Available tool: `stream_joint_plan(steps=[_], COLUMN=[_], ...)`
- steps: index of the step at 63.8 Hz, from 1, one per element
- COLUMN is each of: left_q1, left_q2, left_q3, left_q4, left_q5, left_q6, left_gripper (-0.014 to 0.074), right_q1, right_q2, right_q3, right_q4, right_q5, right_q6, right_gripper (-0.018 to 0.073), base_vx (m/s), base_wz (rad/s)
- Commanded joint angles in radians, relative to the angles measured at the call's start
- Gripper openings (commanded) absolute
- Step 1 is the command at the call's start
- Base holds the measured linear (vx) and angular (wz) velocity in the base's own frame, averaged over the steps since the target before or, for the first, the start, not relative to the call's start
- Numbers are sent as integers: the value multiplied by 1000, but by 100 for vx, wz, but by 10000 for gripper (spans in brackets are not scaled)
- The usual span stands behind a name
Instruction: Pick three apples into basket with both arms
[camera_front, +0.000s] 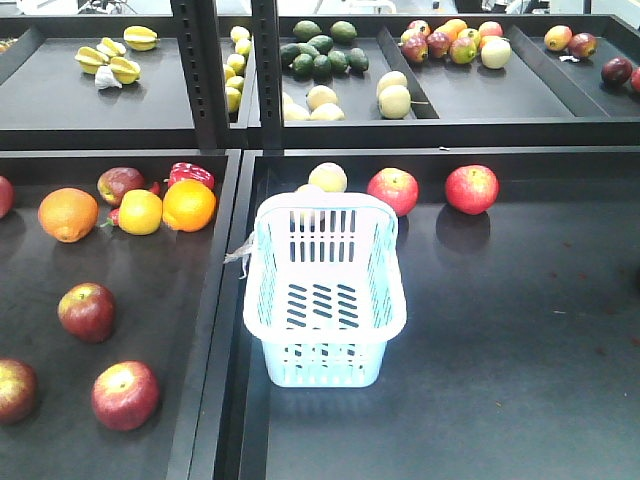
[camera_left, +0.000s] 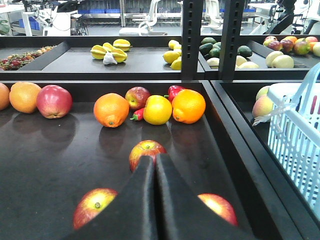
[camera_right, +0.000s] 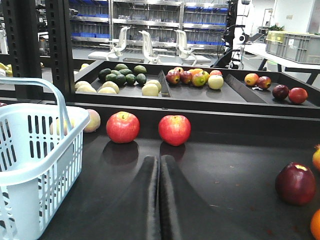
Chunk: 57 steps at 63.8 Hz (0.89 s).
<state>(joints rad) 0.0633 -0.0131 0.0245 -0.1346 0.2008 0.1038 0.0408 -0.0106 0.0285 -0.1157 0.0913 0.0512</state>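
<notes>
Apples lie near the left claw (camera_left: 154, 161), whose jaws are pressed together: mid apple (camera_left: 147, 152) just past its tips, left apple (camera_left: 95, 207) and right apple (camera_left: 219, 207) beside its flanks. Right claw (camera_right: 160, 160), also pressed together, has the basket (camera_right: 45, 162) to its left.

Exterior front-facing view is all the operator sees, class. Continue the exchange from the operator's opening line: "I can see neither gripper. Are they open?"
Observer: The left gripper is shut, with a red apple just beyond its tips.
Operator: And the right one?
Observer: The right gripper is shut too, with the basket on its left.
Operator: Any fruit past my right edge?
Observer: Yes, a dark red fruit lies on the tray, right of that gripper.
</notes>
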Motion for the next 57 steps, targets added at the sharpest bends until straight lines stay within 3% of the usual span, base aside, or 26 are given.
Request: stream_joint_plan(steps=[1, 57], left_q1=[-3, -3], left_q2=[-14, -14], left_q3=[23, 23], left_q4=[-7, -7], left_q5=[-69, -69], left_q6=[-3, -3], left_gripper=[-6, -6], right_q1=[-6, -6], right_q2=[-10, -10], right_q3=[14, 14], right_q4=[-8, -8], right_q5=[-70, -70], right_q6=[-8, -8], right_gripper=[-1, -1], base_vx=[4, 1], base_wz=[1, 1])
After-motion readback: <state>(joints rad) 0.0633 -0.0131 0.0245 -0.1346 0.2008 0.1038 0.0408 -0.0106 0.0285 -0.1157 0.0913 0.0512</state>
